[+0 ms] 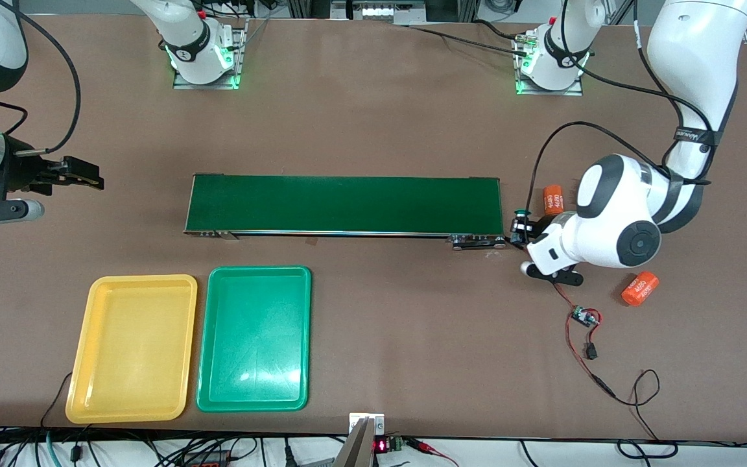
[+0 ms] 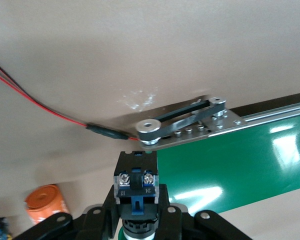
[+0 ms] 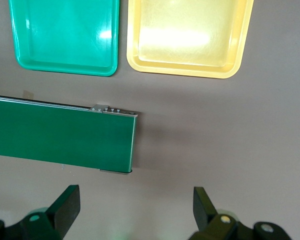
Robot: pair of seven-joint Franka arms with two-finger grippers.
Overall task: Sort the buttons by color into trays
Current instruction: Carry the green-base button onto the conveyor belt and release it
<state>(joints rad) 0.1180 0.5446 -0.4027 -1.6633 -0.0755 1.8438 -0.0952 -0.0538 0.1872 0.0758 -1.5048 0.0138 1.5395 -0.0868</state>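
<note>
Black and spread wide, my right gripper (image 1: 91, 178) waits empty in the air off the conveyor's end at the right arm's end of the table; below its fingers lie the shallow yellow plastic tray (image 1: 132, 347) and the shallow green plastic tray (image 1: 255, 338), side by side and both holding nothing. Between my two grippers runs the long dark-green conveyor belt (image 1: 344, 204).

My left gripper (image 1: 521, 228) sits at the belt's other end, just off its metal pulley bracket (image 2: 182, 127), clenched on a small push-button switch with a black body and green cap (image 2: 136, 192); its terminal screws face my wrist camera. I see a second button partly, at the lower left edge of that camera's view.

As I judge it, the step is setting this button on the belt. To do it well I should carry it clear over the bracket, lower it onto the green surface and loosen my grip only once it rests flat. An orange cylinder printed 4680 (image 1: 553, 199) lies close beside my fingers, another (image 1: 639, 288) farther off, and thin red wires (image 1: 568, 305) trail underneath, so I should avoid snagging them.
</note>
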